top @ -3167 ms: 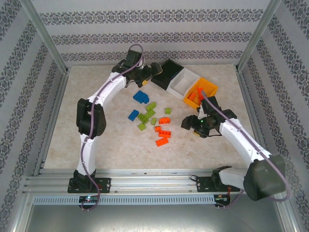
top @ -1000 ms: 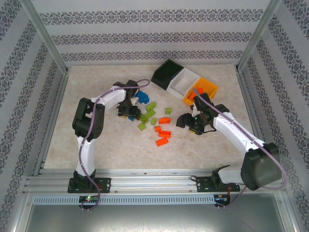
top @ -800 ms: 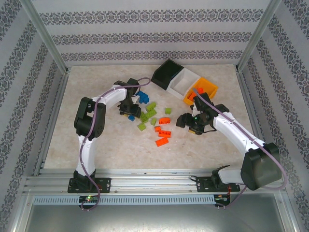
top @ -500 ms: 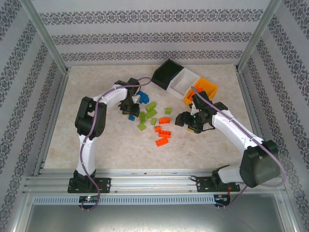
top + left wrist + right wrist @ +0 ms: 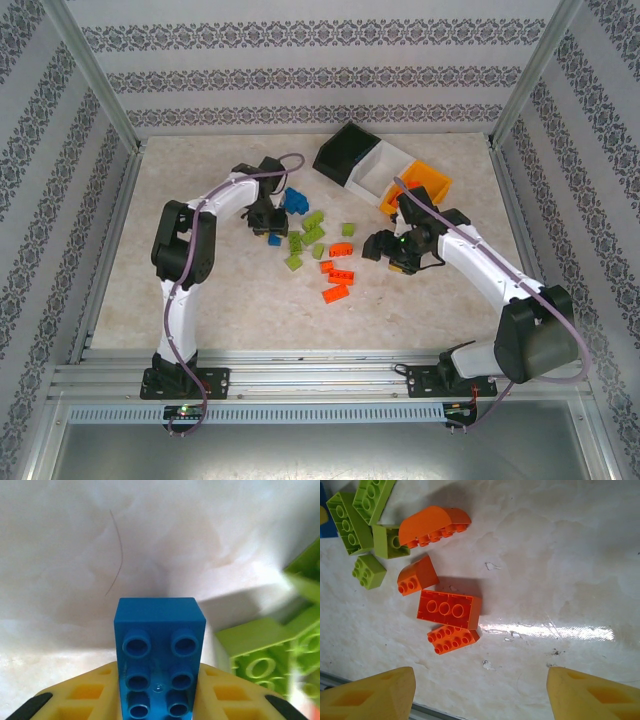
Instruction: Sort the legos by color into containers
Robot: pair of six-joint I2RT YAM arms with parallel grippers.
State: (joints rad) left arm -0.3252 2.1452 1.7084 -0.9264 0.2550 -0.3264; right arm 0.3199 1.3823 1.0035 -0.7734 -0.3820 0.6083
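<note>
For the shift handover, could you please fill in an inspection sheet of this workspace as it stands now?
Surface: beige marbled table, lightly scuffed.
Job's things: black bin, white bin and orange-yellow bin joined in a row at the far side; loose blue bricks, lime green bricks and orange bricks mid-table.
Clutter: nothing seen, apart from a thin dark strand or scratch.
Grippers: left gripper shut on a blue brick; right gripper open and empty, above the table near the orange bricks.
Cables: left arm's cable and right arm's cable, purple, running along the arms.
Surroundings: patterned walls, aluminium frame posts.
</note>
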